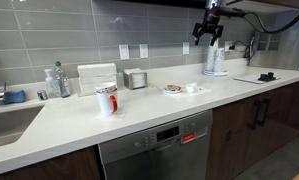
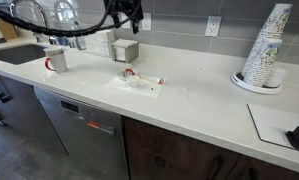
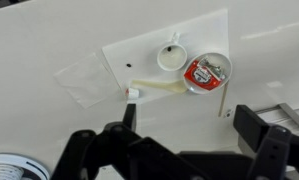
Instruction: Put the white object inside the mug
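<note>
The gripper [image 3: 189,118] is hovering high with its jaws apart and empty. The white object [image 3: 170,57] is lying below, just ahead of them, and the mug [image 1: 106,100] is standing well aside. The reach appears to be just beginning, and the next move calls for a forward descent.

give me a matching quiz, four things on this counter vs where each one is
1 mug
2 white object
3 cup stack
4 claw

a raised over the counter, open
b on the flat sheet beside a white bowl holding a red packet
c on a round tray
d alone on bare counter, nearer the sink

Pairs: 1-d, 2-b, 3-c, 4-a
</note>
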{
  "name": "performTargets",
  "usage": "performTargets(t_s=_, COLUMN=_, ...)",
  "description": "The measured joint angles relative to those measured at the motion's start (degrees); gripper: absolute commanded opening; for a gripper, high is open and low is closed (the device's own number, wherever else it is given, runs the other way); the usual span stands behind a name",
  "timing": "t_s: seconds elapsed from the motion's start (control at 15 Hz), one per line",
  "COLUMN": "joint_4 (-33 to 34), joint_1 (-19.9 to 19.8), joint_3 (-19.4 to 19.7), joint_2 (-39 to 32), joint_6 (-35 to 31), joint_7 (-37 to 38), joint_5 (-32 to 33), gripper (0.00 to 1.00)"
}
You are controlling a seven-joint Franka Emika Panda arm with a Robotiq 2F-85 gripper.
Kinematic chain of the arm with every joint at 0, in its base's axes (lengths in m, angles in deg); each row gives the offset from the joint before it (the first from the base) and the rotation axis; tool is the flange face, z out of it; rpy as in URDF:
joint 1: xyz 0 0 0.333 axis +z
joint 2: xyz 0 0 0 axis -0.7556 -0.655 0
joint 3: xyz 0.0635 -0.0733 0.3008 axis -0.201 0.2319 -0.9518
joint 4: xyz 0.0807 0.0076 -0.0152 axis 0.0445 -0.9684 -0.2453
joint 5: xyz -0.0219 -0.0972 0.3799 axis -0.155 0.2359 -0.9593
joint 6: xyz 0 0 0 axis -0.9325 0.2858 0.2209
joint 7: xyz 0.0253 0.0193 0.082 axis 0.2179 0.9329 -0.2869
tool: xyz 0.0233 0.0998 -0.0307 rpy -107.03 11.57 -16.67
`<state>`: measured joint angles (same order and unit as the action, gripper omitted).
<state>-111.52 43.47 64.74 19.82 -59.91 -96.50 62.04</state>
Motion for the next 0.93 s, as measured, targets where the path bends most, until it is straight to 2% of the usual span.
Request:
performTargets(t_s=0.33, joint_4=-0.4, joint_1=-1.3, joint_3=-0.2, joint_2=-7.0, joint_6=-10.5, joint_7=-0.1, joint_5=-4.9, gripper=1.00)
performTargets(t_s=0.93, joint_4=0.3, joint_1=-1.4, joint_3=-0.4, joint_2=-7.6, joint_6=-11.0, joint_7=0.2, joint_5=-4.6, gripper=1.00)
